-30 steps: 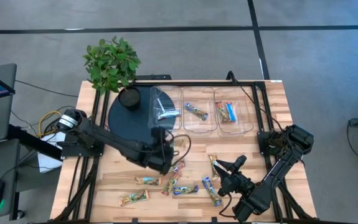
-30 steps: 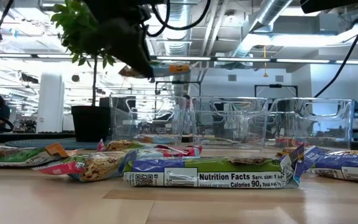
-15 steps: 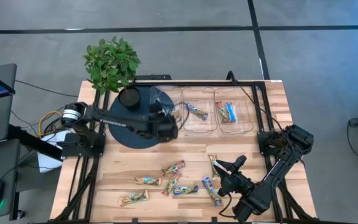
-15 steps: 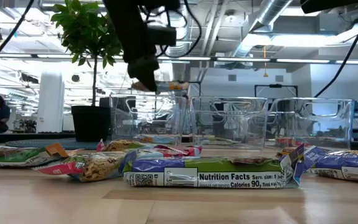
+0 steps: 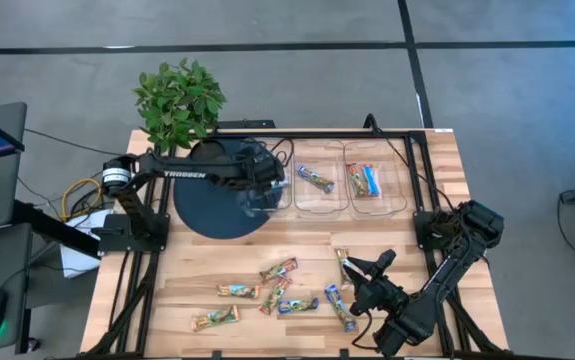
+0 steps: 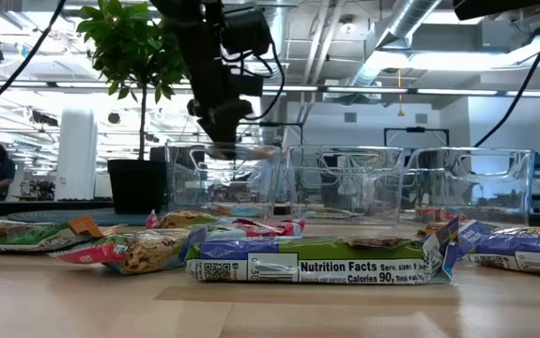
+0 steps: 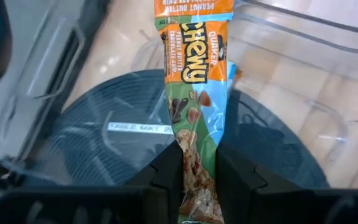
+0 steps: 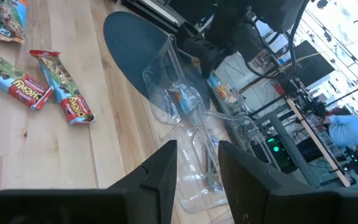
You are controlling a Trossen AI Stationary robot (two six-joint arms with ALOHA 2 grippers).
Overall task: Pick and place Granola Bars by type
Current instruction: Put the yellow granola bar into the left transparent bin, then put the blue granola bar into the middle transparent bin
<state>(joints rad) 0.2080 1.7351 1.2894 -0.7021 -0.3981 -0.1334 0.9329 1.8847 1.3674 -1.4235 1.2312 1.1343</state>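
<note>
My left gripper hangs over the leftmost clear bin, shut on an orange-and-green granola bar. In the low view it stands just above that bin's rim. The middle bin and the right bin each hold bars. Several loose bars lie flat on the wooden table near its front. My right gripper waits at the near right, open, with nothing between its fingers. My left gripper pinches one end of the bar between its two fingers. The fingers slant downward from the table's left and lie along the bar, which sticks out past them. The bar is lifted clear, over the left bin.
A round dark blue mat lies under the left bin's left part. A potted plant stands at the far left corner. A black frame runs around the table's edges. The room with a person shows beyond the table.
My left gripper has swung from the table's middle, by the loose bars, toward the far edge, over the blue mat, to the left bin. Its wrist has rolled on the way. The bar has stayed in its hold, clear of the table.
</note>
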